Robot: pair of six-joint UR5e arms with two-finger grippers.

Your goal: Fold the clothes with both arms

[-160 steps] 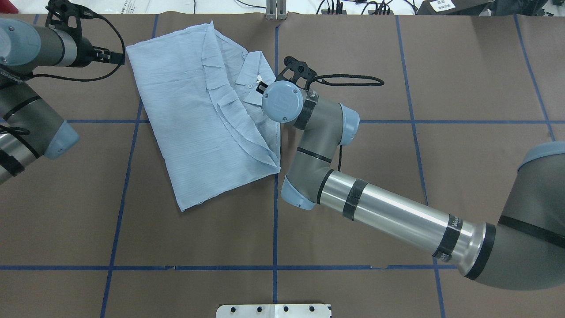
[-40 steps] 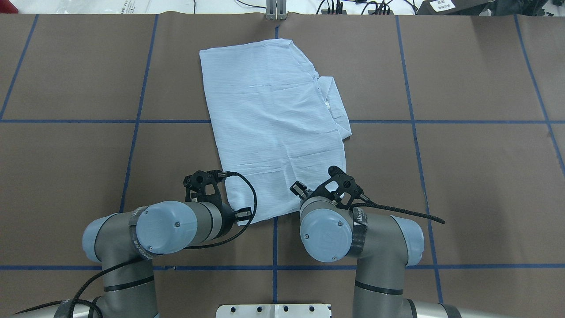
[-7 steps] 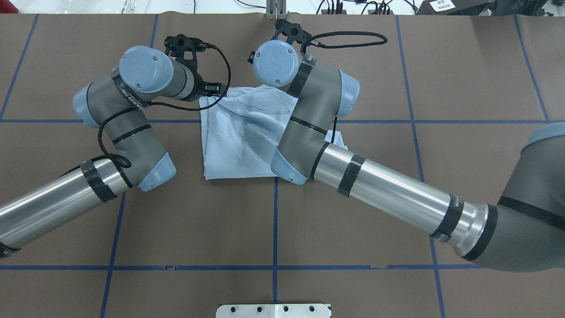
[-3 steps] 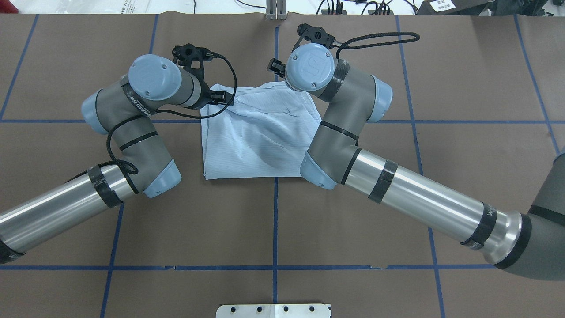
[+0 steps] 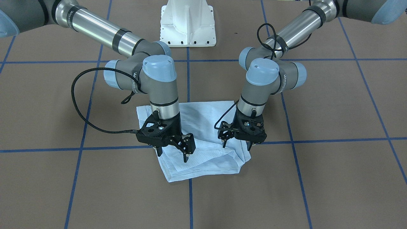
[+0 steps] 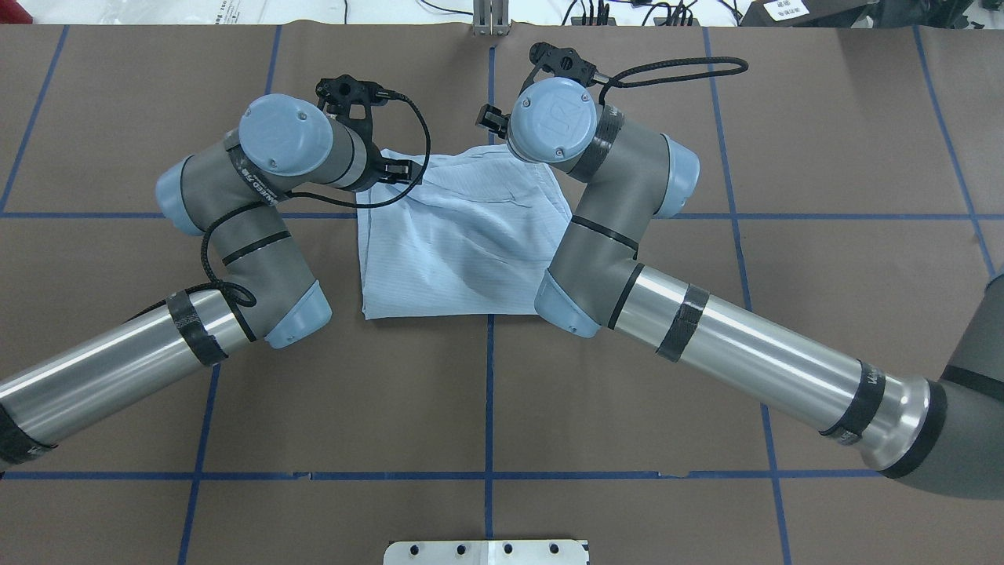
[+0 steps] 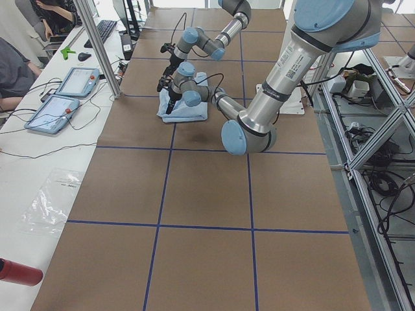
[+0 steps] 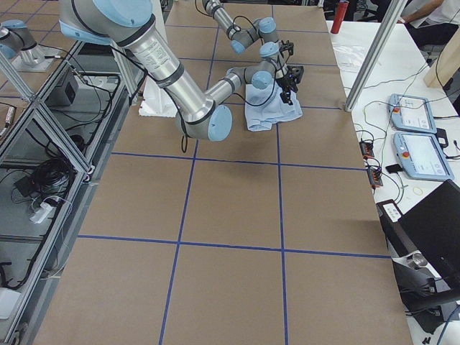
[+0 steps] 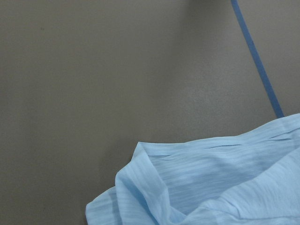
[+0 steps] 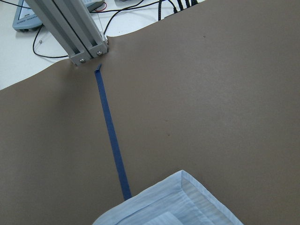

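Jaws are spread wide on the left gripper [image 5: 237, 147] and right gripper [image 5: 172, 157], nothing held by the 2. The folded shirt [image 5: 203, 122] lies just below the tips, rumpled under the left ones. Lowering the left gripper is advised so the top layer can be gripped.

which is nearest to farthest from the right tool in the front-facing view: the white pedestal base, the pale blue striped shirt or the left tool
1. Pale blue striped shirt, lying right beneath the black two-finger right tool.
2. Black two-finger left tool, over the shirt's other side, on the view's right.
3. White pedestal base, far back at the view's top.
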